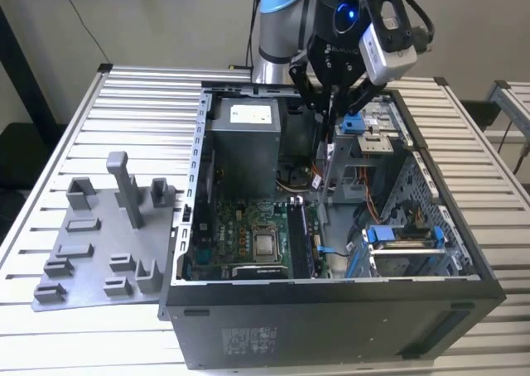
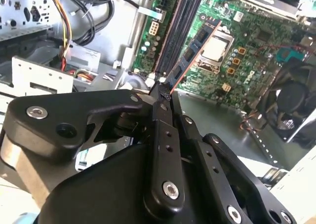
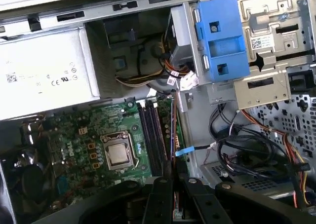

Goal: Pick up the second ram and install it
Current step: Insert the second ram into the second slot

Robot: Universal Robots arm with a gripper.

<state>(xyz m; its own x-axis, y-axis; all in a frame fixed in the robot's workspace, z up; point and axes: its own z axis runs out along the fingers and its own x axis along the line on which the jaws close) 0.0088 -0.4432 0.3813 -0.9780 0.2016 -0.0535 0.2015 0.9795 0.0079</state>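
Observation:
My gripper (image 1: pixel 331 115) hangs over the open computer case (image 1: pixel 331 310), shut on the second ram (image 1: pixel 325 156). The ram is a thin dark blue-green stick pointing down into the case. In the second wrist view the fingertips (image 2: pixel 160 93) pinch one end of the ram (image 2: pixel 195 46), which reaches out over the motherboard (image 2: pixel 247 46). It hovers beside the black memory slots (image 2: pixel 177 21), apart from them. In the first wrist view the ram (image 3: pixel 172 145) shows edge-on, just beside the slots (image 3: pixel 150 135). In the exterior view the slots (image 1: pixel 300 235) lie below the stick's tip.
A grey power supply (image 1: pixel 244 132) stands at the case's back. A blue clip (image 1: pixel 354 125) and a metal drive bracket (image 1: pixel 373 144) sit close beside the gripper. Loose cables (image 3: pixel 237 145) run near the slots. A grey holder plate (image 1: pixel 99 243) with blocks lies at the exterior view's left.

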